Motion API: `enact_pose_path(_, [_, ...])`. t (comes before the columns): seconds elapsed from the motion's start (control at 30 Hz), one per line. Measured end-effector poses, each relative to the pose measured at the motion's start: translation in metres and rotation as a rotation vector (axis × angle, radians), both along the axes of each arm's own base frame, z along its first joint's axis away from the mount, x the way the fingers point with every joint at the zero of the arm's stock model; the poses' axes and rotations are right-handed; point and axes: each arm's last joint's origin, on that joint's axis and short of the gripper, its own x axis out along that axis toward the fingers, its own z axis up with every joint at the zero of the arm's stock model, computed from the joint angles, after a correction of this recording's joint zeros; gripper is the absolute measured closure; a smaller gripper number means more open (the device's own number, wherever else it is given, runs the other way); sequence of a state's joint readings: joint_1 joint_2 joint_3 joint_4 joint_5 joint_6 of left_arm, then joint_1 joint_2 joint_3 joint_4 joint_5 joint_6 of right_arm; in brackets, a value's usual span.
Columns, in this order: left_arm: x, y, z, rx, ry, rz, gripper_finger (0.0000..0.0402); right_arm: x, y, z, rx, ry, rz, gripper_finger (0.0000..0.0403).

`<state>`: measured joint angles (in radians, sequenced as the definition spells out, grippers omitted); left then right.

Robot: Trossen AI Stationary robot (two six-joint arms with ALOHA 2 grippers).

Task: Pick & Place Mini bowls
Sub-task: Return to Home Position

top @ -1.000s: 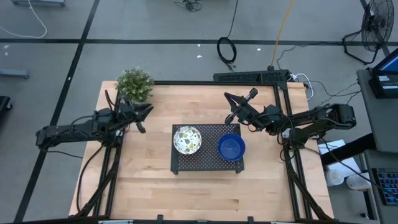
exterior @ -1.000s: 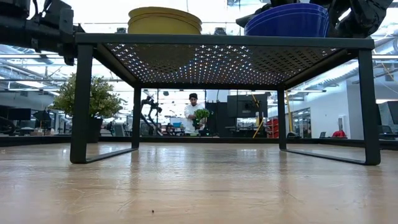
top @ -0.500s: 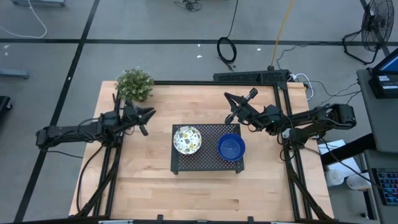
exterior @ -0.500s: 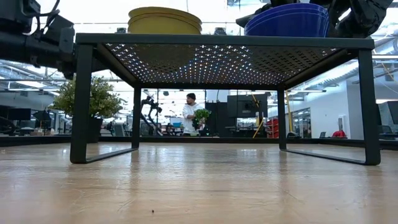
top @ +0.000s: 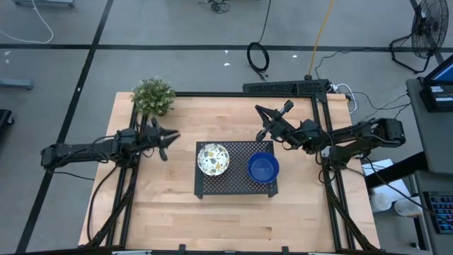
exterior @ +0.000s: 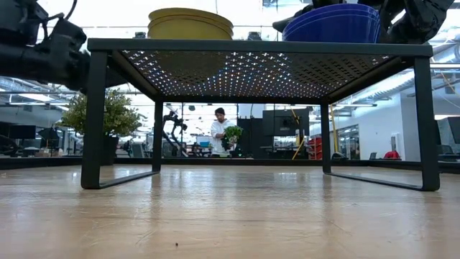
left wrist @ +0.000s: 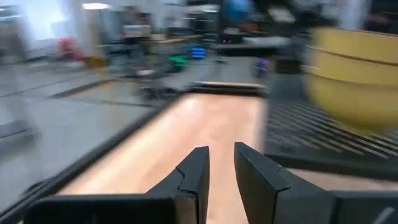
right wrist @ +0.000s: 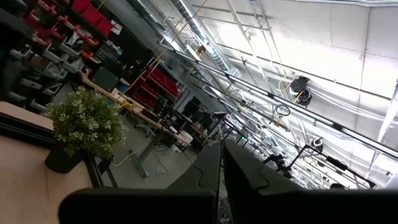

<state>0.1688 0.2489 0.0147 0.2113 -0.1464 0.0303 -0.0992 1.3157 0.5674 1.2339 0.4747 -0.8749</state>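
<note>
Left pincer [left wrist: 221, 155], fingers a sliver apart, hovers over the wooden surface [top: 177, 212]. Stacked white bowls [top: 213, 159] sit ahead of it on a black shelf [top: 237, 185]. Right pincer [right wrist: 219, 146], fingers together, is near the blue bowls [top: 263, 167].

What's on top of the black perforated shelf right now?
On the shelf: a stack of white floral mini bowls and a stack of blue mini bowls, side by side. From above only each top bowl's inside shows; the bowls beneath are covered.
</note>
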Motion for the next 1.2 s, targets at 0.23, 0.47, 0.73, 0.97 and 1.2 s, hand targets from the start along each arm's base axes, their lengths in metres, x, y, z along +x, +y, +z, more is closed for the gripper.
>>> enact_pose_path(0.23, [-0.001,0.000,-0.011,-0.010,0.124,-0.056,0.0325,0.000,0.000,-0.001,0.001,0.013,0.000,0.0395])
enact_pose_path(0.47, [-0.002,0.005,-0.012,-0.037,0.127,0.005,0.0325,0.000,0.000,-0.001,0.002,0.013,-0.001,0.0394])
enact_pose_path(0.73, [-0.002,0.008,-0.007,-0.028,0.072,0.070,0.0325,0.000,0.000,-0.001,0.001,0.012,0.002,0.0395])
enact_pose_path(0.97, [-0.004,0.011,-0.007,-0.045,0.064,0.190,0.0325,0.001,0.000,-0.001,0.068,-0.034,0.035,0.0394])
enact_pose_path(1.2, [-0.004,0.011,-0.007,-0.045,0.063,0.193,0.0325,0.012,0.004,-0.002,0.205,-0.004,0.274,0.0399])
